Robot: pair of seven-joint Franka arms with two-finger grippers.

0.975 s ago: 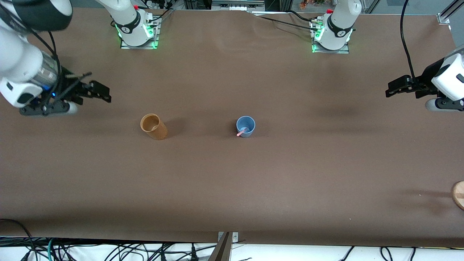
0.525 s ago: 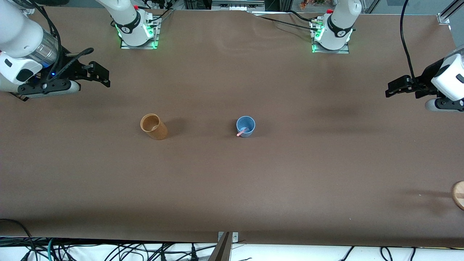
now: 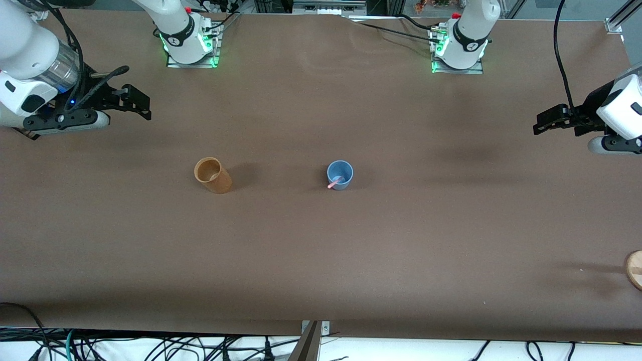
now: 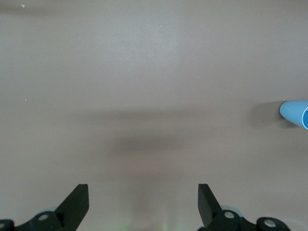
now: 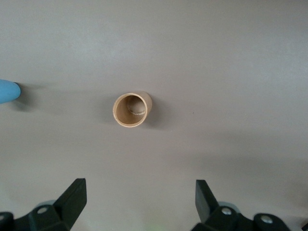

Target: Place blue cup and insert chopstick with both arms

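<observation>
Two cups (image 3: 340, 174) upright on brown tabletop (image 3: 321, 250).

Two cups are standing on the table: one blue cup (image 3: 340, 175) and one orange-brown cup (image 3: 212, 175). One pink chopstick (image 3: 334, 182) is leaning inside the blue cup. Two arms are showing, each carrying one gripper: the left gripper (image 3: 540, 123) and the right gripper (image 3: 144, 109). One round wooden piece (image 3: 634, 268) is lying at the table's edge, only partly showing.
</observation>
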